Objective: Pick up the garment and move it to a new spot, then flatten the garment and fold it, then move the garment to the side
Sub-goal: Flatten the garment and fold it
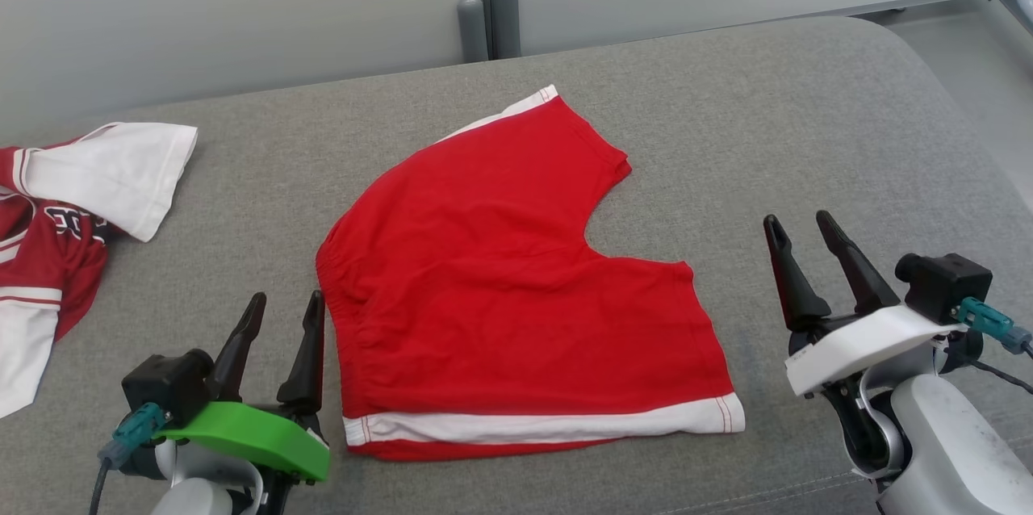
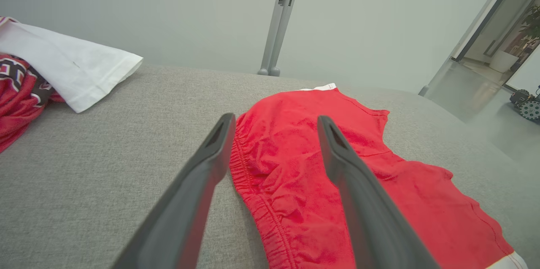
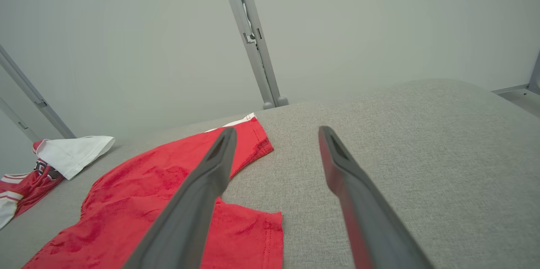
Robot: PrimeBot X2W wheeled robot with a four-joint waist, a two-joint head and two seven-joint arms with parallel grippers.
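Leftmost, item one: a red-and-white jersey (image 1: 73, 200) is lying bunched at the left end of the grey cushion (image 1: 807, 95), well apart from the work, probably parked there because it is not the piece in hand.

Item two: the left gripper (image 1: 287, 297) is hovering just beside the elastic waistband, its jaws standing wide apart and gripping nothing.

Item three: the red shorts (image 1: 516, 281) are lying spread near the middle of the cushion, white-trimmed hems showing at the far and near edges, seemingly laid flat so a fold can follow.

Item four: the right gripper (image 1: 797, 218) is hovering near the shorts' right edge but apart from it, fingers likewise spread wide, holding nothing.
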